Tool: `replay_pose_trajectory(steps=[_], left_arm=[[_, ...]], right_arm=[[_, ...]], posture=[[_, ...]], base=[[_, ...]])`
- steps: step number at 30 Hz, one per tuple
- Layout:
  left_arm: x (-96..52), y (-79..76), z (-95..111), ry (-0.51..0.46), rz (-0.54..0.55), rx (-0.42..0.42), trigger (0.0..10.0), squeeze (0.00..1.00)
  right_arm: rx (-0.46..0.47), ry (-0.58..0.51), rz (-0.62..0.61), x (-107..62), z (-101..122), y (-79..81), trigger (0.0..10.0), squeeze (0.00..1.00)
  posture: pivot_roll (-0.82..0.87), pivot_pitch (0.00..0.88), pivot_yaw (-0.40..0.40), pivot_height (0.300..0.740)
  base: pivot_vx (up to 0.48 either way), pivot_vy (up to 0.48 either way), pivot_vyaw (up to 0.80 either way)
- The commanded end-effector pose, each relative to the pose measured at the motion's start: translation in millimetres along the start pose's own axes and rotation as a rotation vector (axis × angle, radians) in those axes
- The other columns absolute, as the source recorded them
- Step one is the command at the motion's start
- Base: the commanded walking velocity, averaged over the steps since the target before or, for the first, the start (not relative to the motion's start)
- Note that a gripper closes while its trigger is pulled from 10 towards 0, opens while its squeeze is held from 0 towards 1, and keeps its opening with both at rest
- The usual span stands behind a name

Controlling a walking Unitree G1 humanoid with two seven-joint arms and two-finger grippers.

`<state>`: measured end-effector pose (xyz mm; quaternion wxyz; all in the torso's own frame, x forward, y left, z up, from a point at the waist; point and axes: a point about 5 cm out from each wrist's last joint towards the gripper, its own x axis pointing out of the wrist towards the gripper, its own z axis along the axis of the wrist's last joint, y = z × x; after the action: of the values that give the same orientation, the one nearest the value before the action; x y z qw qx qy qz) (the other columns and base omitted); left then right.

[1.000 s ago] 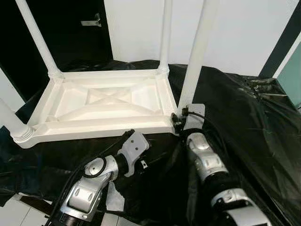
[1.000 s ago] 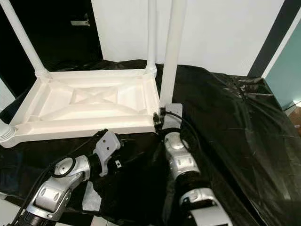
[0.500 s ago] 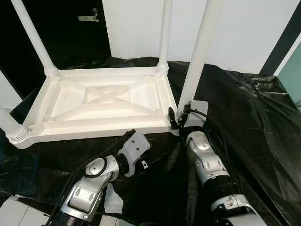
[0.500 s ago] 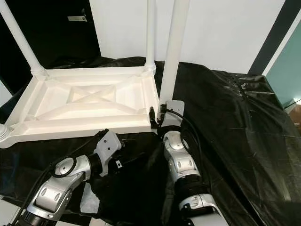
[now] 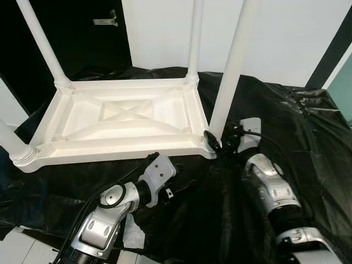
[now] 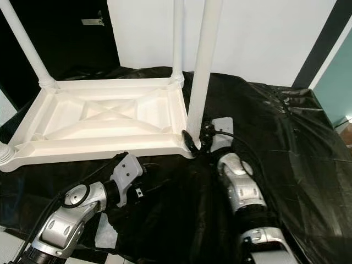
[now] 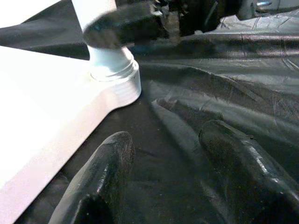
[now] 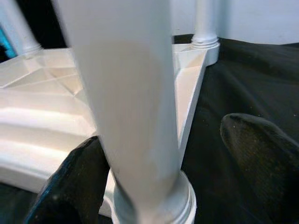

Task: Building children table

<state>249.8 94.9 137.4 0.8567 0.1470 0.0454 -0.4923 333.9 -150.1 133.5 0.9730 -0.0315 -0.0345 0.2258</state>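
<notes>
Nearest the camera, the left arm (image 5: pixel 107 212) reaches forward over a black plastic sheet (image 5: pixel 286 126) that covers the work surface. The left gripper (image 7: pixel 163 172) hovers above the sheet just short of the table's near edge; its two black fingers (image 7: pixel 100 177) stand well apart with nothing but sheet between them. A small pale patch (image 5: pixel 132 234) lies on the sheet beside the left arm.

To the right, the right arm (image 5: pixel 272 187) extends toward the near right corner of the table. The right gripper (image 8: pixel 154 172) sits at the base of the near right leg (image 5: pixel 231 66). The jaws are spread wide around the leg: one finger (image 8: pixel 70 182) lies against one side of it, the other finger (image 8: pixel 261 154) stands off the opposite side with a gap. No closed hold on the leg is evident. From the left wrist view, one black finger (image 7: pixel 124 25) of the right gripper crosses in front of the leg just above its ribbed collar (image 7: pixel 114 77).

The white plastic table (image 5: pixel 124 124) lies upside down on the sheet, ribbed underside up, with a cross brace moulded in the middle. All four legs stand upright in the corner sockets: the near left leg (image 5: pixel 11 143), the far left leg (image 5: pixel 44 47), and the far right leg (image 5: pixel 193 38).

Beyond the table stand a white wall (image 5: pixel 286 33) and a black door (image 5: pixel 82 33) at the far left.
</notes>
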Motion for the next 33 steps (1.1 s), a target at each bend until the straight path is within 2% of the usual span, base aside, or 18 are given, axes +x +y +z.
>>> replay_pose_trajectory(steps=[1,6,12,25,26,27,28,29,30,32,33], left_arm=[[-1.3,3.1,1,0.005,0.021,0.002,10.0,0.0],[-1.4,5.1,2,0.005,0.027,0.005,10.0,0.0],[-1.8,4.7,1,0.005,0.039,0.002,10.0,0.0],[-2.2,6.4,2,0.005,0.046,0.003,10.0,0.0],[-2.1,6.3,2,0.005,0.045,0.003,10.0,0.0],[-2.1,6.3,2,0.005,0.045,0.003,10.0,0.0],[-2.1,6.1,2,0.005,0.045,0.003,10.0,0.0],[-2.1,6.1,2,0.005,0.045,0.003,10.0,0.0],[-2.0,5.6,2,0.005,0.045,0.002,10.0,0.0],[-2.1,4.9,3,0.004,0.046,0.0,10.0,0.0],[-2.5,4.2,3,0.004,0.047,-0.002,10.0,0.0]], right_arm=[[-0.023,0.032,0.101,-4.2,-7,-5.3,10.0,0.0],[-0.045,0.046,0.187,-2.6,-5,-14.7,10.0,0.0],[-0.093,0.09,0.26,10.2,5,-28.9,10.0,0.0],[-0.125,0.12,0.394,31.5,14,-21.2,10.0,0.0],[-0.129,0.121,0.397,33.2,14,-19.5,8.1,0.0],[-0.129,0.121,0.397,33.2,14,-19.5,8.1,0.0],[-0.13,0.123,0.397,34.4,13,-18.0,4.3,0.0],[-0.13,0.123,0.397,34.4,13,-18.0,4.3,0.0],[-0.126,0.124,0.396,34.8,12,-17.2,0.0,0.0],[-0.119,0.127,0.392,34.5,11,-16.7,0.0,0.0],[-0.116,0.129,0.396,33.6,8,-15.9,4.0,0.0]], posture=[[0.05,0.0,-0.035,0.74],[0.06,0.0,-0.037,0.74],[0.07,0.0,-0.048,0.74],[0.08,0.0,-0.043,0.74],[0.08,0.0,-0.043,0.74],[0.08,0.0,-0.043,0.74],[0.08,0.0,-0.043,0.74],[0.08,0.0,-0.043,0.74],[0.08,0.0,-0.047,0.74],[0.08,0.0,-0.05,0.74],[0.08,0.0,-0.05,0.74]], base=[[0.0,0.0,0.0],[0.0,0.0,0.0],[0.0,0.0,0.0],[0.0,0.0,0.0],[0.0,0.0,0.0],[0.0,0.0,0.0],[0.0,0.0,0.0],[0.0,0.0,0.0],[0.0,0.0,0.0],[0.0,0.0,0.0],[0.0,0.0,0.0]])
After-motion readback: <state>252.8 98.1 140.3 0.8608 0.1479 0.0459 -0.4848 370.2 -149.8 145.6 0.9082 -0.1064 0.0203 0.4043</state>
